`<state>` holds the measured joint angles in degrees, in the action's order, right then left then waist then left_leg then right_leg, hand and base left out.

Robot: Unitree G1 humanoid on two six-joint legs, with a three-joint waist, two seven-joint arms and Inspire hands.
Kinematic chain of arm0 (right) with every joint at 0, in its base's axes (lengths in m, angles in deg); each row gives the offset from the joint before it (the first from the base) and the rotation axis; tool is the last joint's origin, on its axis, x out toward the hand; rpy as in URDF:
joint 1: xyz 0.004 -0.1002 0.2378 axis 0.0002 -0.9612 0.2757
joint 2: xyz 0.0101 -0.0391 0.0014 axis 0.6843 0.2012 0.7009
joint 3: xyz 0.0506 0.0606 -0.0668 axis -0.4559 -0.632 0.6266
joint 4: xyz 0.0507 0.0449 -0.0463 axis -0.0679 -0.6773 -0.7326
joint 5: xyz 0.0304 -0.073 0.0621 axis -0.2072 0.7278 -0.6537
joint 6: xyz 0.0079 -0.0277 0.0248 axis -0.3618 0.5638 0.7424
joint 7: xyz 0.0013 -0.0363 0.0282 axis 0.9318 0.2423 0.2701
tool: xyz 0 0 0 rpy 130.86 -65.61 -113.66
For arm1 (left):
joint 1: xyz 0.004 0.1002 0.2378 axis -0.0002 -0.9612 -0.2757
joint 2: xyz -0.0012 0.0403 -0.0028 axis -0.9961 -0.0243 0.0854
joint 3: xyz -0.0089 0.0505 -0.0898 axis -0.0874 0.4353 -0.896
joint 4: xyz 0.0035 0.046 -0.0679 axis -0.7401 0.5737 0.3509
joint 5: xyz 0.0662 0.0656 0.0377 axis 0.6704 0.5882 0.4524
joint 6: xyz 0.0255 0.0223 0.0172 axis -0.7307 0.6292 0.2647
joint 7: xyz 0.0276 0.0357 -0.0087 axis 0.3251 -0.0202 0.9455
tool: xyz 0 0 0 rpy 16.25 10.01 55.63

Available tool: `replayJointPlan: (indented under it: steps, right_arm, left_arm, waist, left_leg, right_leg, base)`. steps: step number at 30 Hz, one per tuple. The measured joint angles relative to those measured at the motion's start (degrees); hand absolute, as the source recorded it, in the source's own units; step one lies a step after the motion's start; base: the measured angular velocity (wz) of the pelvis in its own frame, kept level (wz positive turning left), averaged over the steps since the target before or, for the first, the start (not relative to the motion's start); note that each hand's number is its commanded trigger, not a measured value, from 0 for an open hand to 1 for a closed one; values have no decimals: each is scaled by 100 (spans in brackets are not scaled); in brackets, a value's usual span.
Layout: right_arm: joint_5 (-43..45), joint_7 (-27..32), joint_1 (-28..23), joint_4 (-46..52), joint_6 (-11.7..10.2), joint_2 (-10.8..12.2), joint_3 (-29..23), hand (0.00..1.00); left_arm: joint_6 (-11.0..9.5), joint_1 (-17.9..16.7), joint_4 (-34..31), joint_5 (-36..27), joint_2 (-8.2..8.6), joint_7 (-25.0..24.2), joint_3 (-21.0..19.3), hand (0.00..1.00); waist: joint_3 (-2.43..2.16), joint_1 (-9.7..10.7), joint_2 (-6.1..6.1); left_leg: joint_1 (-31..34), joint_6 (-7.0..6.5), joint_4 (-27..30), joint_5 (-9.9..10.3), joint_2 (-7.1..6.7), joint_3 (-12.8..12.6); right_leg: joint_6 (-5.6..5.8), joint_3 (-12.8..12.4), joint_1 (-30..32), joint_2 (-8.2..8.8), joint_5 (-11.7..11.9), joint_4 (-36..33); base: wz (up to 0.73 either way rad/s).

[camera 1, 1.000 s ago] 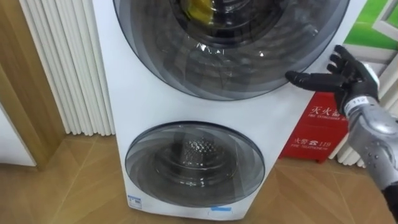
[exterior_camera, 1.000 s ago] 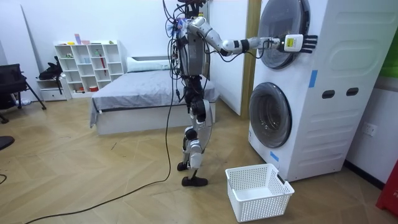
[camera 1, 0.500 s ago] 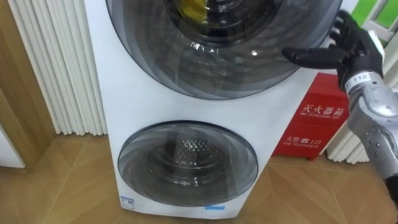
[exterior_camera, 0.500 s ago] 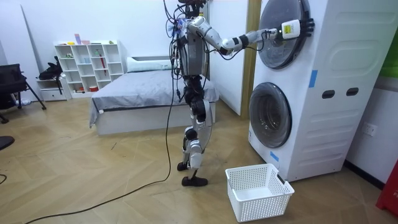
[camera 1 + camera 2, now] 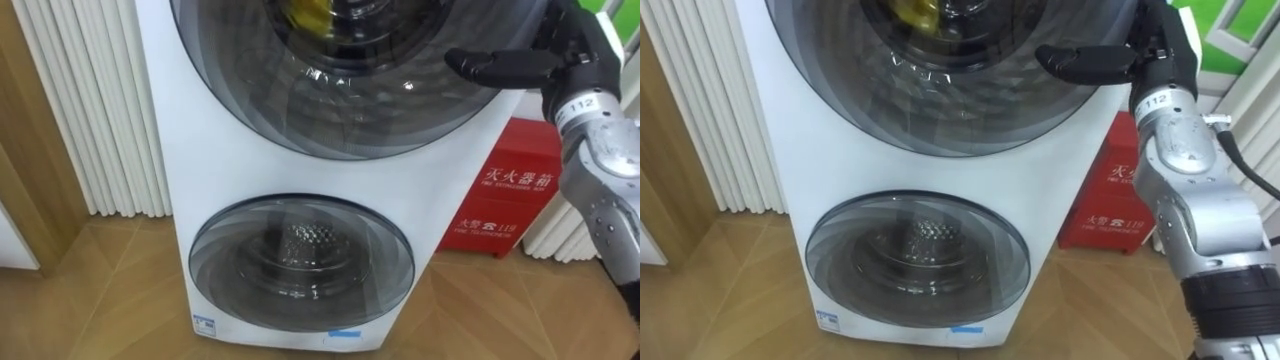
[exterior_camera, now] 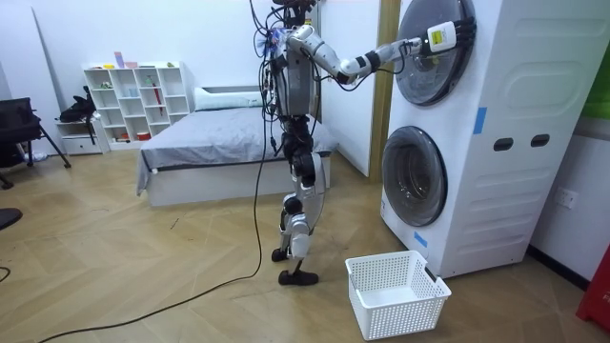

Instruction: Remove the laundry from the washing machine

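A white washing machine (image 6: pixel 496 143) has two round glass doors, one above the other, both closed. Through the upper door (image 5: pixel 350 90) a bit of yellow cloth (image 5: pixel 310 15) shows at the top of the drum. My right hand (image 5: pixel 572 55) is raised to the upper door's right rim, open, its thumb pointing left across the glass. In the room view that hand (image 6: pixel 441 36) rests against the upper door. The lower door (image 5: pixel 300 265) shows a bare metal drum. I stand upright in front of the machine with my right arm stretched out.
A white plastic basket (image 6: pixel 396 291) stands on the wooden floor in front of the machine. A red box (image 5: pixel 505 205) sits to the machine's right, white vertical slats (image 5: pixel 90 110) to its left. A bed (image 6: pixel 219 143) and shelves are behind me.
My right hand has risen and moved left, from beside the upper door onto its right rim. The camera shifted slightly.
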<state>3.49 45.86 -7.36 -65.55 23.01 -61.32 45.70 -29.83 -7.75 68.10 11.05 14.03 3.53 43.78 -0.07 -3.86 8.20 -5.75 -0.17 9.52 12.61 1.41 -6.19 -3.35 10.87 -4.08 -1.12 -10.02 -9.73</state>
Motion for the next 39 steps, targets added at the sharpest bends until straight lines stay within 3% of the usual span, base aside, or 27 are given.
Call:
replayJointPlan:
  steps: [5,18,26,30,34,39]
  right_arm:
    - [270,-2,0,-4,-7,-13,21,0]
    - [686,-96,-61,67,-46,-67,160,0]
    - [950,-260,-1165,1627,-103,-69,116,0]
    - [952,-497,-1331,2130,-102,-70,105,0]
    - [1142,-741,-1471,2944,-93,-72,-71,0]
    - [1265,-831,-1478,3655,-244,-92,-81,0]
  left_arm:
    - [17,-11,0,7,22,158,89,0]
    - [34,20,3,4,14,336,317,0]
    - [-130,-35,132,-6,-43,355,313,0]
    - [-133,-32,142,2,-32,370,301,0]
    - [-263,-44,131,-5,-14,394,179,0]
    - [-456,-35,145,-116,2,419,185,0]
  waist:
    - [20,-83,-29]
    - [23,-44,-62]
    - [12,73,-133]
    - [5,243,-141]
    - [-15,376,-160]
    - [-40,375,-162]
  left_leg:
    - [7,0,3,0,4,-37]
    - [-23,1,4,0,9,-108]
    - [-123,1,-14,0,61,-156]
    - [-84,2,-13,1,71,-170]
    - [-83,4,-12,2,78,-184]
    - [-103,4,-11,1,82,-193]
  right_leg:
    - [-2,-2,23,0,1,0]
    - [-3,-1,1,-2,2,0]
    - [-3,18,-33,-8,2,-3]
    - [-26,7,18,-19,15,-11]
    - [-28,-5,30,-19,17,-25]
    - [-38,-49,19,-23,23,-26]
  base:
    - [-4]
    - [-1]
    - [-9]
    - [-6]
    - [0]
    - [-1]
